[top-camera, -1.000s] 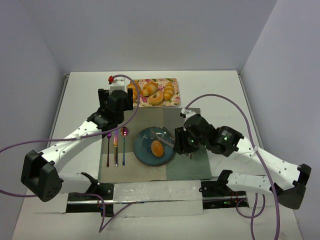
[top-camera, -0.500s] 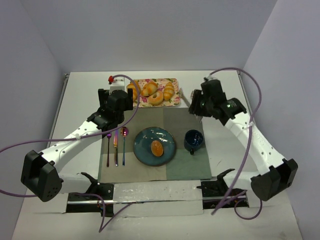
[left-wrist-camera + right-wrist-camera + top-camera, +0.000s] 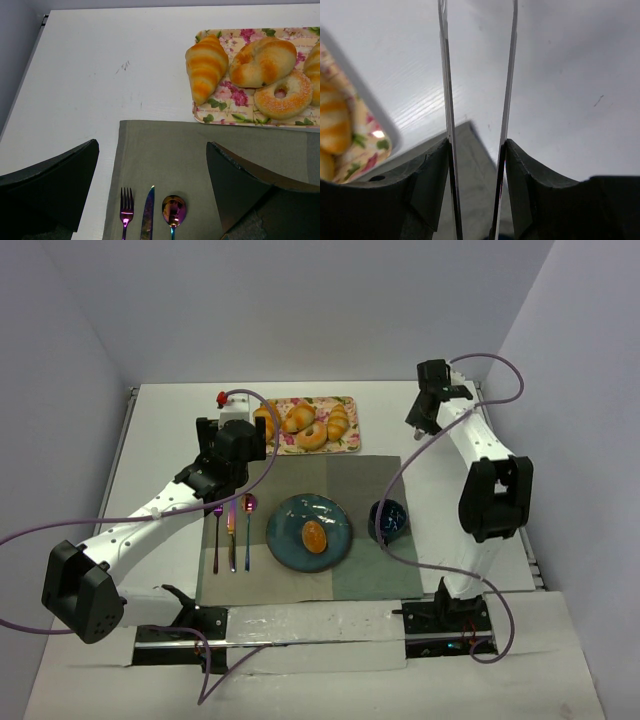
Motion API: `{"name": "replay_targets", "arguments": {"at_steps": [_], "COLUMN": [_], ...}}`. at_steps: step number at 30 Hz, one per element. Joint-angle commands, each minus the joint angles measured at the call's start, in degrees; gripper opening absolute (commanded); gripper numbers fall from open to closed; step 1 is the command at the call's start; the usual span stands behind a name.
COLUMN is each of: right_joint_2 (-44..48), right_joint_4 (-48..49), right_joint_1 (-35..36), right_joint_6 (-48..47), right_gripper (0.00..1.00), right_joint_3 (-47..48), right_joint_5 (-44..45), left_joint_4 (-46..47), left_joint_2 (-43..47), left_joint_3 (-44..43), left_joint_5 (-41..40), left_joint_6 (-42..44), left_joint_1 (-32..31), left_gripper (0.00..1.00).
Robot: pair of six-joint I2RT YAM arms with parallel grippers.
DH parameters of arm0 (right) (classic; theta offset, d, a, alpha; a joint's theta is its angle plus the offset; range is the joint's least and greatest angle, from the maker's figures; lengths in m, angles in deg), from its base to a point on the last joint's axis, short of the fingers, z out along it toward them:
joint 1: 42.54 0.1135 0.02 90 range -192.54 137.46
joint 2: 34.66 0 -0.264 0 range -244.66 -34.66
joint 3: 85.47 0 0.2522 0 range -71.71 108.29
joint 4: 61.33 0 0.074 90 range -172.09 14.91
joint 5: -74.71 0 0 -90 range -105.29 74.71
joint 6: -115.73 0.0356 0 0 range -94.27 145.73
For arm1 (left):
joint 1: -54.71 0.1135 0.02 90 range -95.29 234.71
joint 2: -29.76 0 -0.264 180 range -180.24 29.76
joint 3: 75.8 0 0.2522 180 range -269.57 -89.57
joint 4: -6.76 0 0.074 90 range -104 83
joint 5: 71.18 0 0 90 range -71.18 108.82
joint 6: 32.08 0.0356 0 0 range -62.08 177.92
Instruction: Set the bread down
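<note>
Bread (image 3: 314, 536) is sitting on blue plate (image 3: 281, 531), L gripper empty, R gripper holding metal tongs
Small oval bun is lying near plate's centre, w/ plate resting on grey placemat (image 3: 375, 480); dark mug (image 3: 388, 520) is standing at plate's 3 o'clock, fork (image 3: 126, 210), knife (image 3: 148, 212) & spoon (image 3: 174, 210) are lying at its 9 o'clock, and floral tray (image 3: 226, 102) w/ ridged rolls (image 3: 206, 65) & sugared doughnut (image 3: 282, 95) is sitting at 12. L gripper (image 3: 151, 145) is hovering over mat's far-left part betw. tray & cutlery, fingers spread wide, gripping nothing. R gripper (image 3: 477, 20) is hanging at approx 1–2 o'clock from plate, over bare table (image 3: 560, 60) past tray's right end, well apart from bread; its tongs' thin arms are standing narrowly parted w/ nothing betw. them
</note>
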Motion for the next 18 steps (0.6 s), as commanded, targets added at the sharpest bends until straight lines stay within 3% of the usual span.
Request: {"name": "replay_targets", "arguments": {"at_steps": [1, 9, 18], "right_joint_2": [-4.01, -16.23, -22.3], "right_joint_4": [2.02, 0.17, -2.2], "right_joint_1": [-1.82, -4.81, -7.62], "right_joint_6": [1.16, -1.03, -1.92], "right_gripper": [0.54, 0.54, 0.59], "right_joint_3": [6.08, 13.56, 17.43], "right_joint_5": [3.54, 3.28, 1.52], "left_joint_4": [1.19, 1.63, 1.28], "left_joint_2": [1.73, 2.43, 1.55], "left_joint_3": [-1.9, -1.55, -1.81], "left_joint_5": [-0.02, -0.46, -0.02], "left_joint_6": [-0.54, -0.1, -0.45], "left_joint_1": [-0.23, -0.23, -0.23], "left_gripper": [0.99, 0.99, 0.99]}}
